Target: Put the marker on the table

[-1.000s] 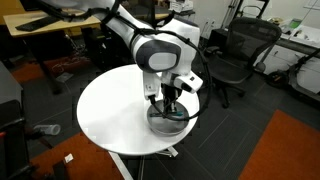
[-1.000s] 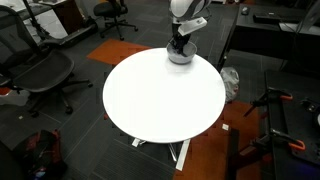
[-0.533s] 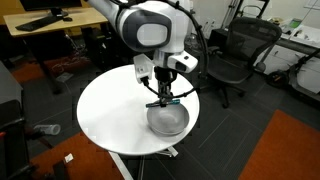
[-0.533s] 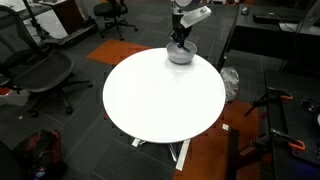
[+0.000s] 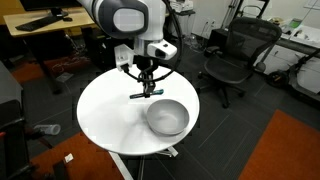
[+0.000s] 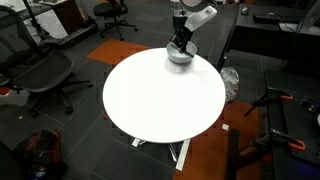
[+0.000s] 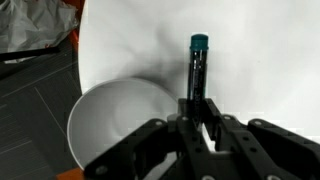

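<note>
My gripper (image 5: 146,88) is shut on the marker (image 5: 142,95), a slim dark pen with a teal cap, held level above the round white table (image 5: 110,115). In the wrist view the marker (image 7: 197,70) sticks out past the jaws (image 7: 198,112) over the white top, with the silvery-grey bowl (image 7: 110,125) to the left. In an exterior view the gripper (image 6: 179,42) hangs just above the bowl (image 6: 180,56) at the table's far edge (image 6: 130,120); the marker is small but can be made out there.
The empty bowl (image 5: 166,117) stands on the table beside the gripper. Office chairs (image 5: 232,55) (image 6: 45,75), wooden desks (image 5: 45,25) and an orange carpet patch (image 5: 285,150) surround the table.
The gripper has lifted the marker out of the bowl and carried it sideways, away from the bowl and over the bare table top.
</note>
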`<state>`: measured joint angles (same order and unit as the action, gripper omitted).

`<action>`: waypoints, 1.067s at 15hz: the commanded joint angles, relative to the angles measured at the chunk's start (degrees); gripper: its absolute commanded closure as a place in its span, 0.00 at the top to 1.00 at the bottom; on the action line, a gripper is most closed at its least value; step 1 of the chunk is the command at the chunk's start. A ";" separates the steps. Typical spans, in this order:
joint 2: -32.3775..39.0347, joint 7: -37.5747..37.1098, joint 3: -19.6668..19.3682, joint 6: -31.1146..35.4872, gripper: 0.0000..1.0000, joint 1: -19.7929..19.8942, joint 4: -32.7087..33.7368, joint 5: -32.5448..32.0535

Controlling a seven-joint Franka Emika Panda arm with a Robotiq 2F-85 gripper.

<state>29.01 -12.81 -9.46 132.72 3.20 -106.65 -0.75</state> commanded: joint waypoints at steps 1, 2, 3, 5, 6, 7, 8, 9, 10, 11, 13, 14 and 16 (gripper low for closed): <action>-5.44 -2.06 0.62 2.63 0.05 -2.08 -8.02 -1.33; -6.00 -2.13 0.78 2.96 0.05 -2.54 -9.24 -1.28; -6.35 -2.33 0.89 3.69 0.05 -2.93 -10.44 -1.19; -6.48 -2.58 1.32 4.80 0.05 -3.37 -12.31 -0.83; -6.43 -3.18 1.37 5.43 0.05 -3.66 -13.19 -0.88; -6.30 -3.75 1.45 7.31 0.05 -3.99 -14.48 -1.01; -6.01 -4.23 1.43 8.69 0.05 -4.34 -15.38 -1.14; -5.65 -4.89 1.30 10.40 0.05 -4.72 -16.30 -1.26; -5.22 -5.67 1.18 11.84 0.05 -5.08 -17.06 -1.32; -4.97 -6.13 1.08 13.15 0.05 -5.34 -17.86 -1.23; -4.39 -6.96 0.88 15.03 0.05 -5.72 -18.91 -1.04; -4.08 -7.40 0.79 15.89 0.05 -5.82 -19.23 -0.86; -3.59 -7.96 0.69 17.07 0.05 -6.04 -19.83 -0.75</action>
<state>25.66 -18.38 -8.12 147.22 -1.97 -124.70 -0.79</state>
